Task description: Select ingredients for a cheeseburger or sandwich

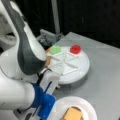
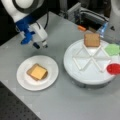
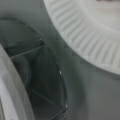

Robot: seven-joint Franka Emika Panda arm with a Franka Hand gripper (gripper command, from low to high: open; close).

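Note:
In both front views the sandwich stack (image 2: 38,72) (image 1: 72,113) lies on a white round plate (image 2: 25,82) (image 1: 87,105), with a yellow cheese square on top of a tan-brown piece. A white divided tray (image 2: 85,75) (image 1: 80,70) holds a tan toast square (image 2: 91,40) (image 1: 48,60), a green leaf piece (image 2: 112,49) (image 1: 55,49) and a red disc (image 2: 114,68) (image 1: 75,49). My gripper (image 2: 40,45) hangs open and empty above the table, just beyond the plate's far edge and to the tray's left in a front view. The wrist view shows the plate's ribbed rim (image 3: 87,37) and a dark divided round edge at the left.
A small orange object (image 2: 81,28) lies on the grey table behind the tray. Metal equipment (image 2: 82,12) stands at the table's far edge. My arm's white body (image 1: 22,50) covers a front view's left and hides part of the toast.

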